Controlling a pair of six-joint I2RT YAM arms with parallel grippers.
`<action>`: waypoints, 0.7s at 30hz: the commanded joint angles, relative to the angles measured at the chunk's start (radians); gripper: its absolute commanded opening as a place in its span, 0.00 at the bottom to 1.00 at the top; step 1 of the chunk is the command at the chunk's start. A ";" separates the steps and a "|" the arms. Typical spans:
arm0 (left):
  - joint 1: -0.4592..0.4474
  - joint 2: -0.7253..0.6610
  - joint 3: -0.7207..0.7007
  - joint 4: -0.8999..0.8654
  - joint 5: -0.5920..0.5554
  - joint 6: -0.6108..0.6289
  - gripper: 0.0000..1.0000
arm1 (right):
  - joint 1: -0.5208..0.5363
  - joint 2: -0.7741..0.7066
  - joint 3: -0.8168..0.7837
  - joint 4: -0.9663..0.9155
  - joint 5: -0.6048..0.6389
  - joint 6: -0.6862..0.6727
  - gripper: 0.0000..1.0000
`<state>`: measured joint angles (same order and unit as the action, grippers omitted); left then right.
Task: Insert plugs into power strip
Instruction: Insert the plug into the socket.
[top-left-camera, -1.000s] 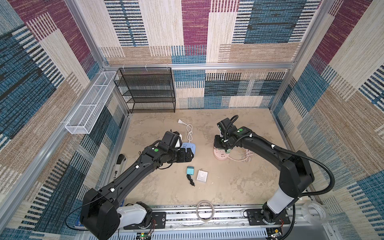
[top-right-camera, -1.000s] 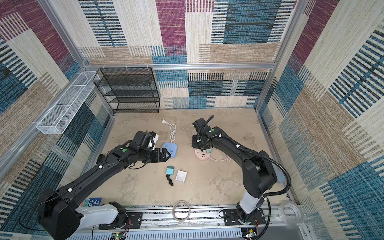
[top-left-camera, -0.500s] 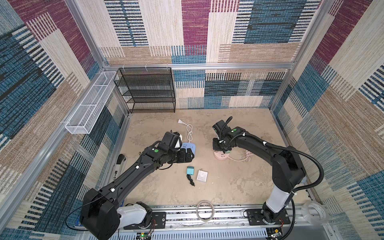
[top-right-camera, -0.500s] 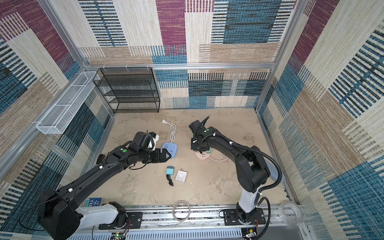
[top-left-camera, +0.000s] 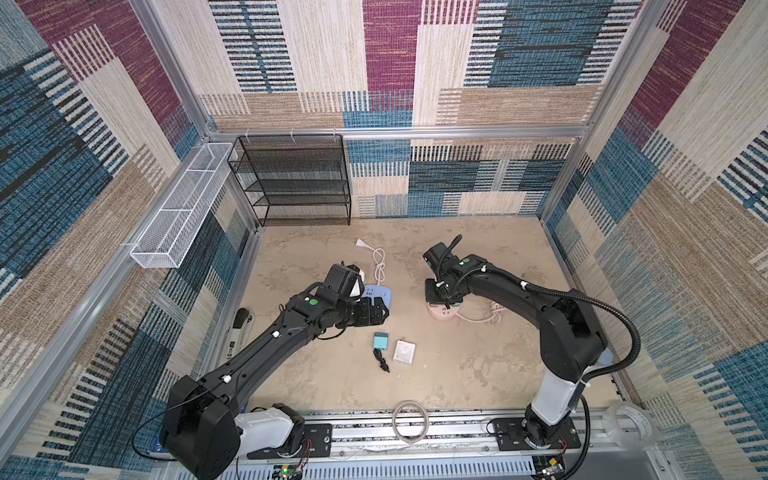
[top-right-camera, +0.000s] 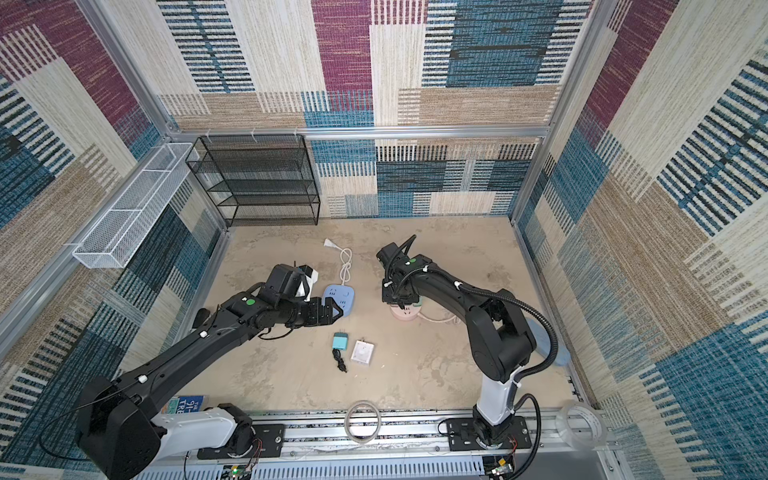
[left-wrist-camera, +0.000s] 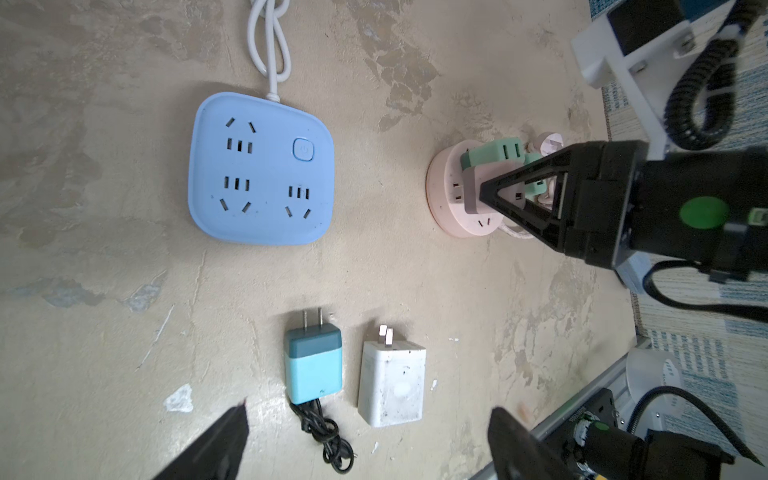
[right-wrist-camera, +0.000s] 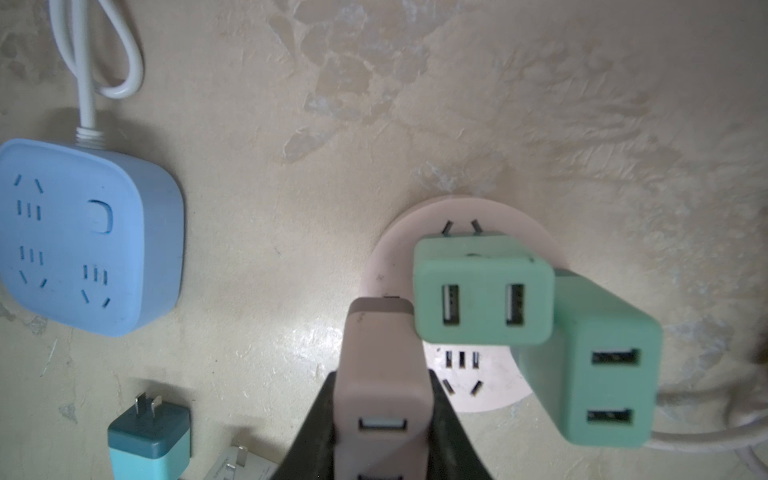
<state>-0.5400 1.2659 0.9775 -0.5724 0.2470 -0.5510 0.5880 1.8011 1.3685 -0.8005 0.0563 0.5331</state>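
My right gripper (right-wrist-camera: 382, 415) is shut on a pink plug (right-wrist-camera: 380, 353), whose far end stands at the round pink power strip (right-wrist-camera: 478, 216) beside two mint green plugs (right-wrist-camera: 484, 291) (right-wrist-camera: 602, 365) seated in it. Whether its prongs are in, I cannot tell. In both top views that gripper (top-left-camera: 444, 297) (top-right-camera: 401, 297) hangs over the pink strip (top-left-camera: 442, 313). A blue square power strip (left-wrist-camera: 261, 168) lies with all its sockets bare. The teal plug (left-wrist-camera: 313, 365) with black cord and the white plug (left-wrist-camera: 392, 382) lie flat. My left gripper (left-wrist-camera: 368, 419) hovers open above them.
The blue strip's white cord (top-left-camera: 378, 259) loops toward the back. A pink cord (top-left-camera: 482, 318) trails right of the round strip. A black wire shelf (top-left-camera: 295, 178) stands at the back left, a white mesh basket (top-left-camera: 183, 208) on the left wall. Tape rolls (top-left-camera: 410, 422) (top-left-camera: 629, 419) sit on the front rail.
The right arm has shifted a little, its wrist moving left and then settling lower over the round pink strip with the pink plug. The left arm has stayed still.
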 joint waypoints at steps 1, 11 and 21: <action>0.000 -0.003 -0.006 0.023 0.018 -0.007 0.95 | 0.007 0.004 0.016 -0.005 0.048 -0.005 0.00; 0.000 0.001 -0.019 0.040 0.030 -0.009 0.95 | 0.042 0.062 0.058 -0.068 0.126 0.009 0.00; 0.000 -0.007 -0.033 0.051 0.037 -0.010 0.95 | 0.053 0.051 0.061 -0.083 0.130 0.024 0.00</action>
<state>-0.5400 1.2629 0.9489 -0.5400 0.2691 -0.5549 0.6403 1.8549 1.4284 -0.8383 0.1764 0.5419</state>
